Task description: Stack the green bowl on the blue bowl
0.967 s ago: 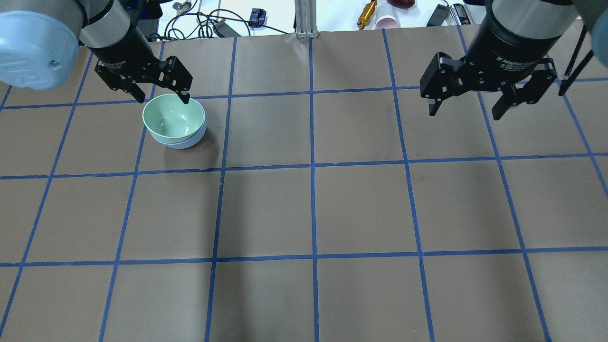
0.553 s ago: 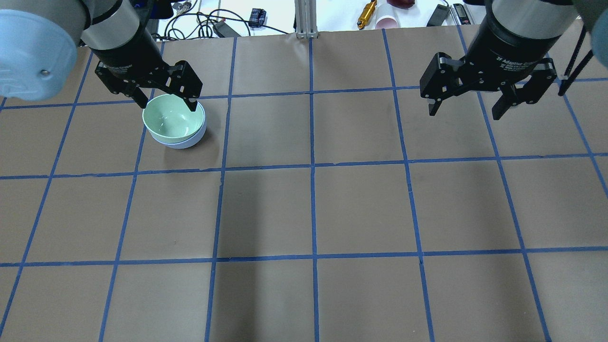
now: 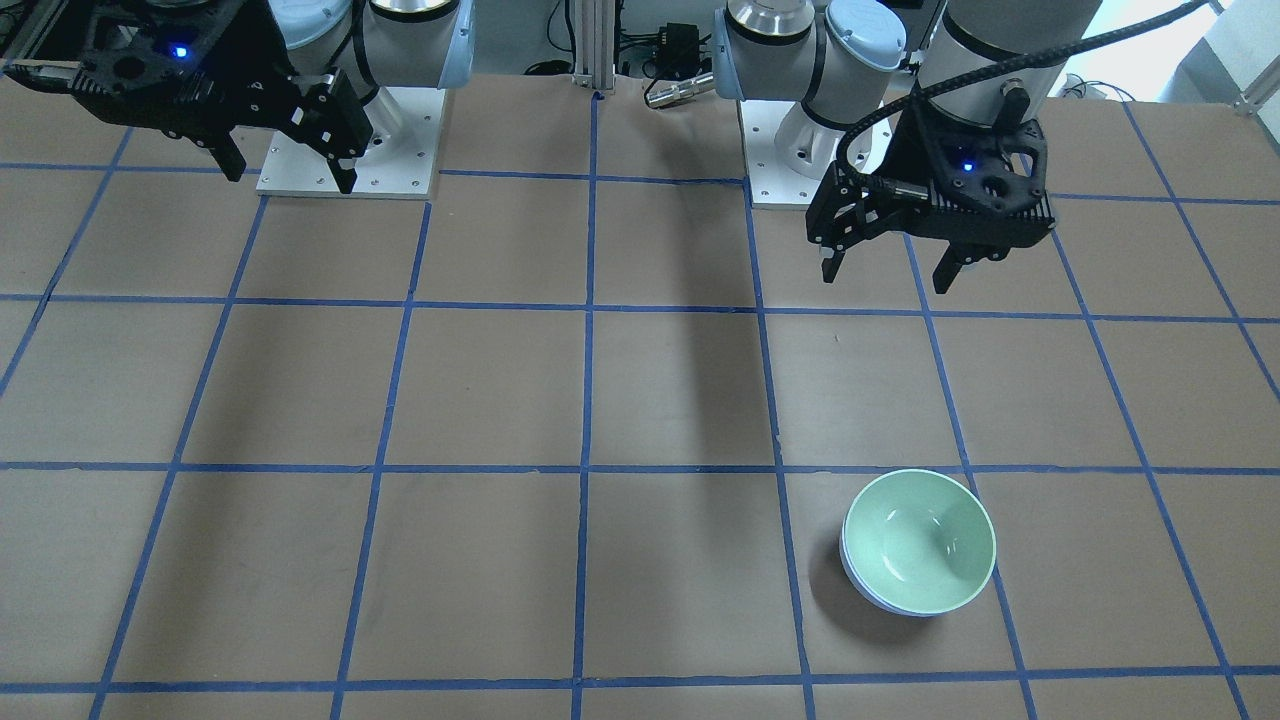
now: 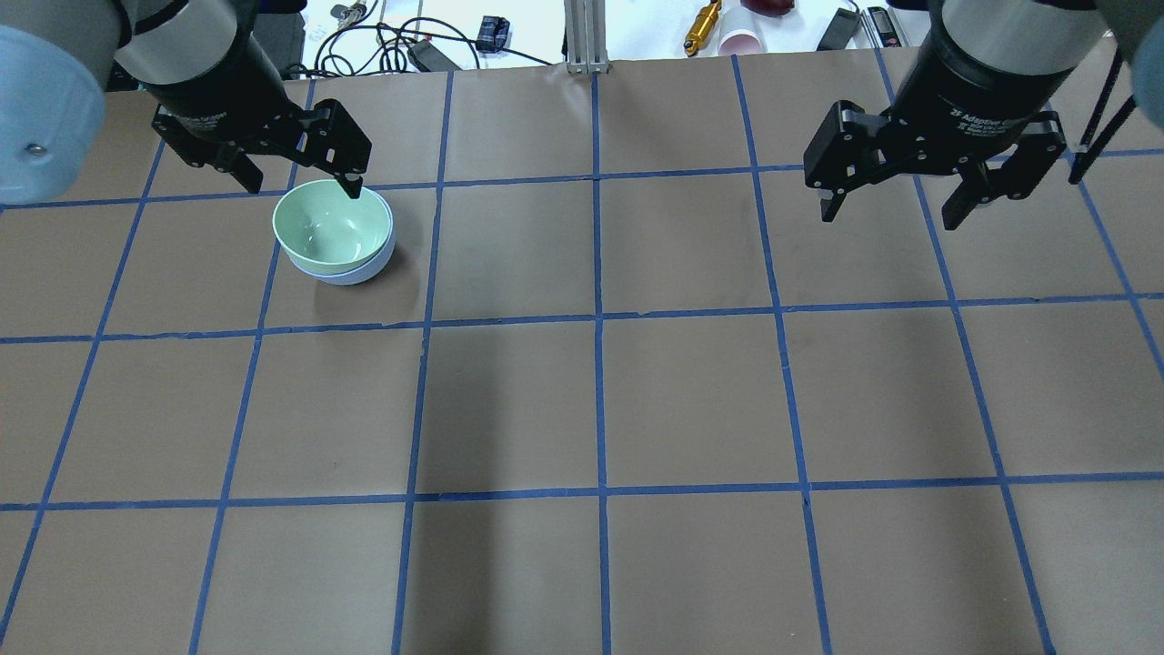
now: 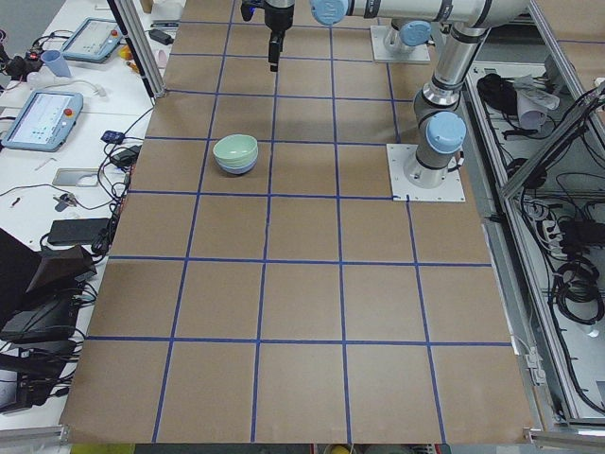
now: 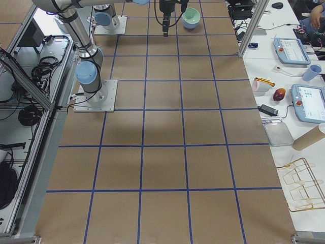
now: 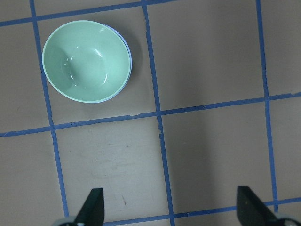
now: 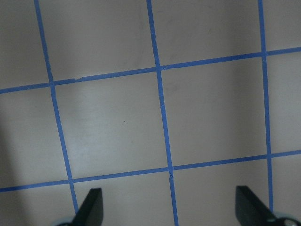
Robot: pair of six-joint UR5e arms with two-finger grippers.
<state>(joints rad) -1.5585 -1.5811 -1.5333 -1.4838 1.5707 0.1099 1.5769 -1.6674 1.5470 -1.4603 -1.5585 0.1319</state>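
Observation:
The green bowl (image 4: 333,226) sits nested inside the blue bowl (image 4: 353,275), of which only a thin lower band and rim show. The stack stands on the table's left half and also shows in the front view, green (image 3: 920,540) over blue (image 3: 850,570), and in the left wrist view (image 7: 86,61). My left gripper (image 4: 302,185) is open and empty. It hangs above the table, apart from the bowls on the robot's side of them (image 3: 886,280). My right gripper (image 4: 888,218) is open and empty over the right half (image 3: 290,178).
The table (image 4: 600,400) is covered in brown paper with a grid of blue tape. Cables, tools and a pink cup (image 4: 741,41) lie on the white bench past its far edge. Tablets (image 6: 310,101) lie on the side bench.
My left arm has lifted its open gripper a little, beside the bowls. The stacked bowls and my right gripper have not moved.

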